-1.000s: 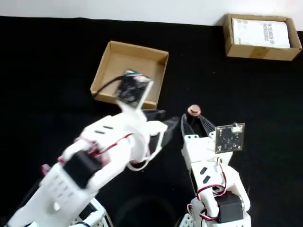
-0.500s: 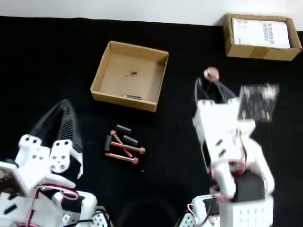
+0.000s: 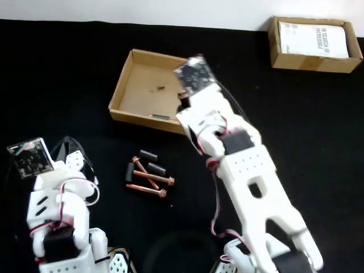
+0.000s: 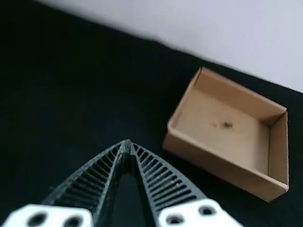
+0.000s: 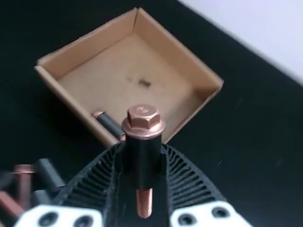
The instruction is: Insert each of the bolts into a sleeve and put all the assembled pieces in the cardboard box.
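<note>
One bolt+sleeve [image 5: 143,124] clamped in R gripper [image 5: 141,150] by cardboard box [image 5: 109,71]; L gripper [image 4: 127,144] closed.

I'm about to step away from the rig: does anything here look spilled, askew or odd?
Nothing stands out. Loose bolts and sleeves lie together on the table, one assembled piece lies inside the cardboard box, and the right pincer grips another sleeved bolt.

Seemingly closed left claw [image 4: 126,145], clamped right claw [image 5: 141,147].
</note>
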